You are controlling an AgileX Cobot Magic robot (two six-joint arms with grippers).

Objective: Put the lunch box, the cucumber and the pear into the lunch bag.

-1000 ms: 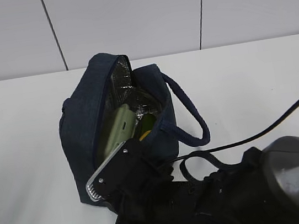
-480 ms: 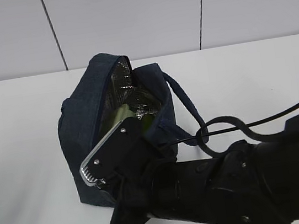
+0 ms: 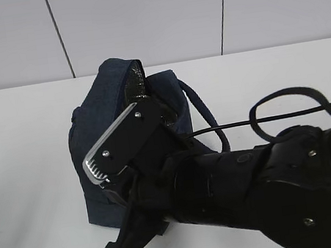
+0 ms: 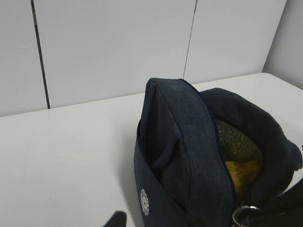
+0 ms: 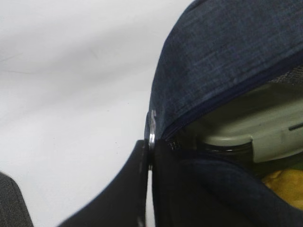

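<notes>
The navy lunch bag (image 3: 95, 152) stands on the white table, its top partly open. My right gripper (image 3: 152, 116) reaches over it from the front. In the right wrist view it (image 5: 150, 146) is shut on the metal ring pull (image 5: 152, 127) of the zipper. Inside the bag (image 5: 213, 56) lie the sage-green lunch box (image 5: 251, 127) and the yellow pear (image 5: 284, 187). The left wrist view shows the bag (image 4: 189, 156), the pear (image 4: 241, 172) and the ring pull (image 4: 244, 213). I cannot make out the cucumber. Only one dark fingertip (image 4: 117, 220) of my left gripper shows, well left of centre, clear of the bag.
The bag's loop handle (image 3: 204, 115) hangs to the right. My right arm (image 3: 274, 195) and its cable (image 3: 285, 101) fill the front right. A grey panelled wall (image 3: 151, 21) stands behind the table (image 3: 19, 138).
My right gripper has moved up and back along the bag's top with the ring pull. The gripper now hides more of the opening, and the contents no longer show in the exterior view.
</notes>
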